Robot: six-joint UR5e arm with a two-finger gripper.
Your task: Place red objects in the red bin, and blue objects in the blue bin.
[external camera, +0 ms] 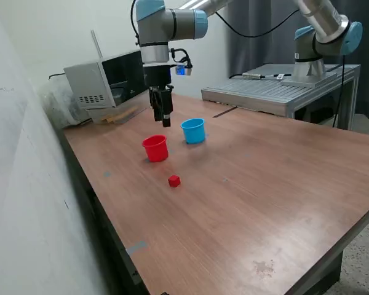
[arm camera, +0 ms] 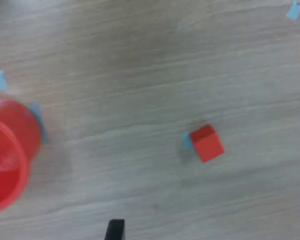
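One small red cube (external camera: 174, 180) lies on the wooden table (external camera: 264, 203), in front of the red cup (external camera: 155, 148). The light-blue cup (external camera: 194, 130) stands upright just to the exterior view's right of the red cup. My gripper (external camera: 165, 120) hangs above the table behind and between the two cups, holding nothing. In the wrist view the red cube (arm camera: 206, 143) and part of the red cup (arm camera: 7, 155) show. One dark fingertip (arm camera: 115, 230) shows at the frame edge, far from the other, so the gripper (arm camera: 210, 234) is open. No blue cubes and no second red cube are in view.
A grey box-shaped machine (external camera: 104, 80) stands at the table's back on the exterior view's left. A metal platform (external camera: 277, 92) with a second arm (external camera: 323, 37) stands at the back right. Small blue tape marks (external camera: 135, 247) dot the table. A wall runs along the left.
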